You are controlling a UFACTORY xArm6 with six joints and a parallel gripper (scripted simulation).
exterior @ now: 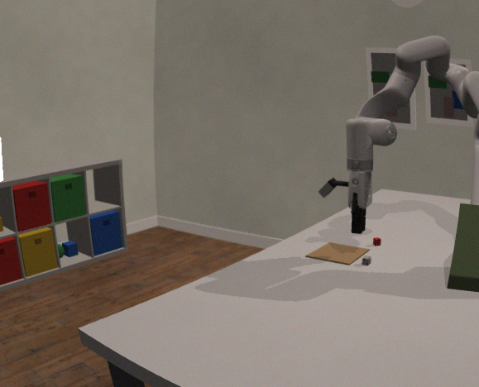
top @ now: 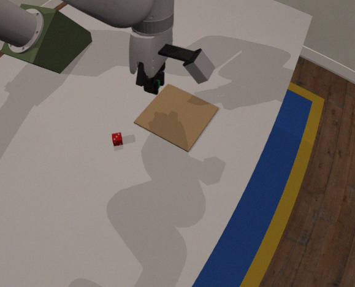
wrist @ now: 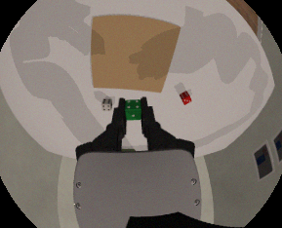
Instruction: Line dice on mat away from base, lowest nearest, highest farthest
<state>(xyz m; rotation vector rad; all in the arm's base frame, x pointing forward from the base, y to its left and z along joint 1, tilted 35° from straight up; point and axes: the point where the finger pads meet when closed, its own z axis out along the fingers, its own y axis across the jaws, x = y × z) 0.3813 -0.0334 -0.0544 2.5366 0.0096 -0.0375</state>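
Note:
My gripper is shut on a green die, which shows as a green speck between the fingers in the top view. It hangs a little above the table by the edge of the tan mat nearest the base. The mat lies flat with nothing on it. A red die sits on the table to the side of the mat and also shows in the wrist view. A white die lies on the table just beside the fingers, off the mat; in the top view the gripper hides it. The exterior view shows the gripper, mat, red die and white die.
A dark green block stands on the table at the arm's base side. The wrist camera juts out to the right of the gripper in the top view. The table edge runs along a blue and yellow floor band. A shelf with coloured boxes stands far off.

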